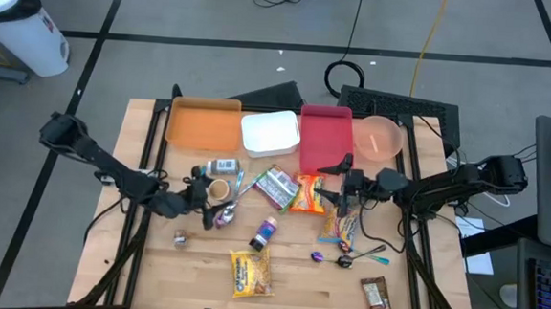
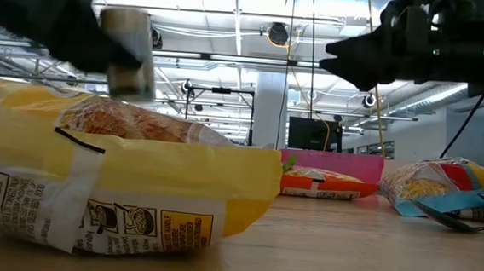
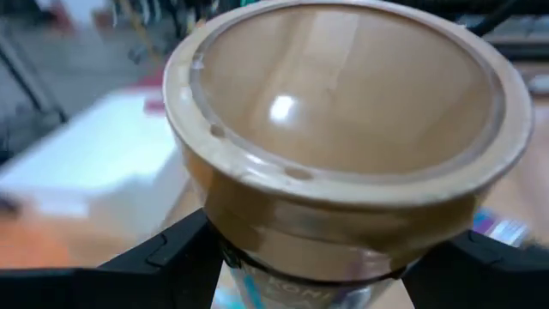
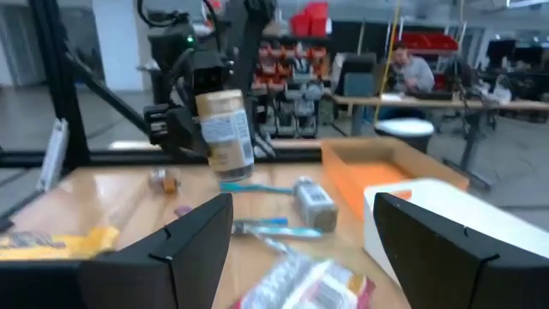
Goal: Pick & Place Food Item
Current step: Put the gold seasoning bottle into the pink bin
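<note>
Tan-lidded round food jar (image 4: pixel 225 133) raised off the wooden worktop (image 1: pixel 296 295), clamped by the left tool (image 1: pixel 202 200).
Its label is mostly hidden; the right tool (image 1: pixel 335 182) hovers wide and empty mid-worktop.

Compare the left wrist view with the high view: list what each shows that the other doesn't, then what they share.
Only the left wrist view: the tan jar's lid close up, held between the left pincer's fingers.

Only the high view: the pink bowl, the yellow snack bag, and the right pincer, open above the table.

Both: the jar in the left pincer and the white, orange and red trays.
</note>
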Controlling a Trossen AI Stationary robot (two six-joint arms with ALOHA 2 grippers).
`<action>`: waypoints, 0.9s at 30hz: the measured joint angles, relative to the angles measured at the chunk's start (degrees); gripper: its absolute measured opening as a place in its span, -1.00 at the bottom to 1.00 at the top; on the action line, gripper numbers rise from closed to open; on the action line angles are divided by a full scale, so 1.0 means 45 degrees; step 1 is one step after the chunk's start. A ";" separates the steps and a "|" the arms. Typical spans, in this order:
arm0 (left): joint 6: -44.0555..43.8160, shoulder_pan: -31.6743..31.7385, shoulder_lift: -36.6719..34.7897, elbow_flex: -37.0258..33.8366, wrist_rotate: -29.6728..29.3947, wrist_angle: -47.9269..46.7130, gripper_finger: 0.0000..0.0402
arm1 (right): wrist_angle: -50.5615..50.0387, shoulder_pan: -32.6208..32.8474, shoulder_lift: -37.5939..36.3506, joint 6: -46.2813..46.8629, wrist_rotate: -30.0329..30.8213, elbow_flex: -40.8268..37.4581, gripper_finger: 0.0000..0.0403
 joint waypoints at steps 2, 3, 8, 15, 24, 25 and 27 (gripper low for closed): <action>0.0897 0.0026 -0.0212 0.0617 0.0148 0.0065 0.44 | 0.0146 0.0148 0.0143 -0.0003 -0.0011 0.0042 0.33; 0.1321 0.0098 -0.0256 0.0910 0.0302 0.0063 0.43 | 0.0087 0.0228 0.0250 -0.0066 -0.0018 0.0092 0.29; 0.2396 0.1015 -0.0170 0.1843 0.1975 0.0012 0.41 | 0.0077 0.0656 0.1305 -0.0771 -0.0044 0.0806 -0.07; 0.2357 0.3031 0.0957 0.2097 0.4592 0.0859 0.43 | 0.0072 0.0950 0.3350 -0.1494 -0.0060 0.2505 -0.64; 0.2099 0.4749 0.3262 0.2130 0.7697 0.3815 0.43 | 0.0062 0.0948 0.5675 -0.1535 -0.0058 0.4264 -0.95; 0.1957 0.4893 0.3581 0.2131 0.7990 0.4185 0.44 | 0.0058 0.0947 0.5882 -0.1536 -0.0058 0.4389 -0.95; 0.1706 0.5124 0.4068 0.2131 0.8524 0.4466 0.44 | 0.0062 0.0943 0.6300 -0.1530 -0.0058 0.4724 -0.97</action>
